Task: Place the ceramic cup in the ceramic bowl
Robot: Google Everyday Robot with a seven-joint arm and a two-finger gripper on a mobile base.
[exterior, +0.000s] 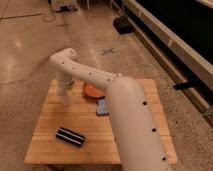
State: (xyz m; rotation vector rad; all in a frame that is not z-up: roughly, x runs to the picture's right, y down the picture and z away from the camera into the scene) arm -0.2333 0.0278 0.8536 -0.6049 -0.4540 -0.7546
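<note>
My white arm reaches from the lower right over the wooden table (55, 117) and bends down at the left. The gripper (64, 98) hangs at its end, low over the table's left part, left of the bowl. The ceramic cup shows just below and in front of the gripper. The orange ceramic bowl (90, 92) sits at the table's back middle, half covered by my arm.
A blue sponge (102, 107) lies just in front of the bowl, next to my arm. A black ribbed block (70, 136) lies at the table's front left. The floor surrounds the table; a dark wall base runs along the right.
</note>
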